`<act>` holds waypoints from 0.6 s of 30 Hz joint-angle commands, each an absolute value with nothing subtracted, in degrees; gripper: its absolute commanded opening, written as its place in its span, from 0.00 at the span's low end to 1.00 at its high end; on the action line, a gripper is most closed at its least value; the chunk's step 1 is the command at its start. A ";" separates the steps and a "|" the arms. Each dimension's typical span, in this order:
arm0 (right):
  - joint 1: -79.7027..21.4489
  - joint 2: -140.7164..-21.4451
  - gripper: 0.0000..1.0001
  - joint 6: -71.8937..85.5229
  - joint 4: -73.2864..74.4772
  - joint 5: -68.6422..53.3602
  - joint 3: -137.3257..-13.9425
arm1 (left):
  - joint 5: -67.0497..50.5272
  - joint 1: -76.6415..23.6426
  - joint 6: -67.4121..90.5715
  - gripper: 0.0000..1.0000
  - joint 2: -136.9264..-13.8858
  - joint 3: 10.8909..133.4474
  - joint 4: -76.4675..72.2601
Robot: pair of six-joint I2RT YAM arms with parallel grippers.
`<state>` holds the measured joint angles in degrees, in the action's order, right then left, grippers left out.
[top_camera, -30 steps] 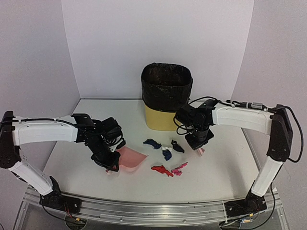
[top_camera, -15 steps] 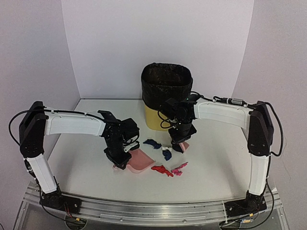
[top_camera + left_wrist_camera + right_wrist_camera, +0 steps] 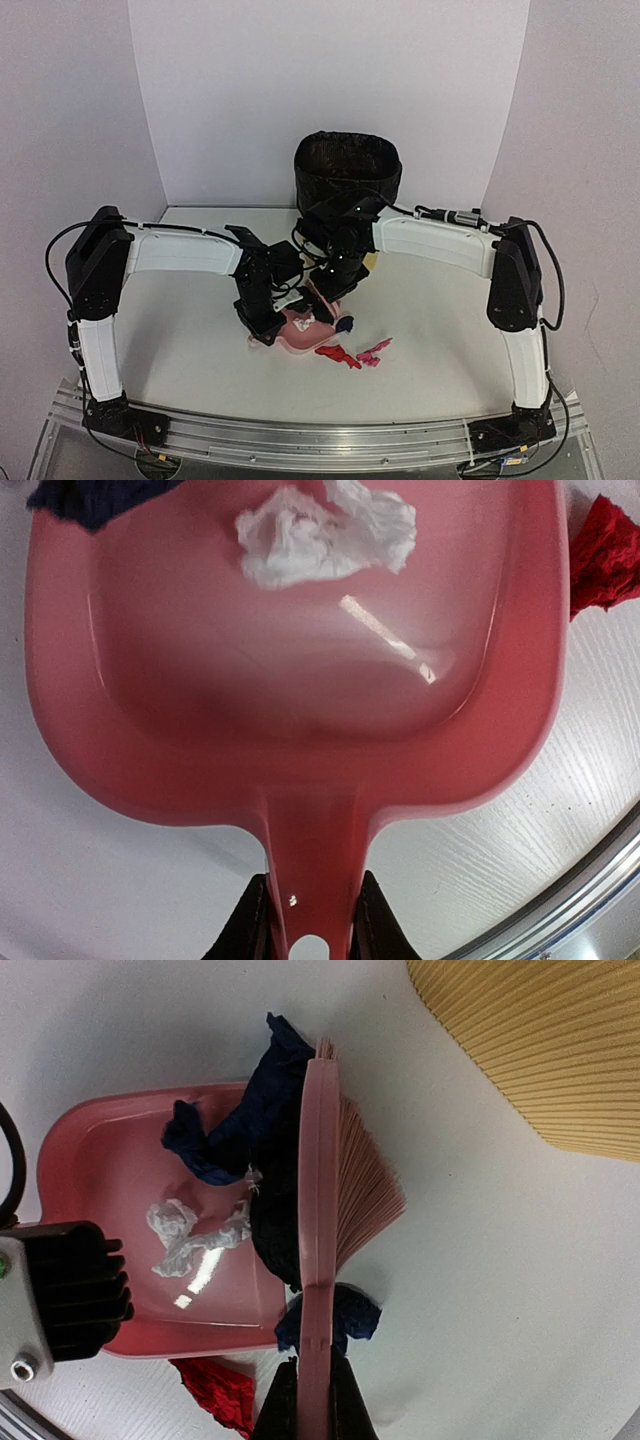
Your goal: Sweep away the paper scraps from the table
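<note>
no readable text or labels

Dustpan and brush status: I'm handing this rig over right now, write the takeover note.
Left gripper: shut on the dustpan handle.
Right gripper: shut on the brush, bristles at the pan's mouth.
Done: white scrap inside the pan; navy scraps at its lip.
Left: red scrap and pink scrap lie loose on the table; sweep them in, then probably tip into the bin.

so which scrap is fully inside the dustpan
The white scrap, lying well inside the pan; the navy ones sit at its lip by the brush, red and pink lie on the table.
</note>
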<state>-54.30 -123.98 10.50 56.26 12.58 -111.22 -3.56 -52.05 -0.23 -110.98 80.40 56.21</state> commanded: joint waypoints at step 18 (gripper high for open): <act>-58.21 -109.81 0.00 9.76 57.48 8.14 -99.93 | -7.33 -51.19 -2.89 0.00 -111.44 79.61 48.93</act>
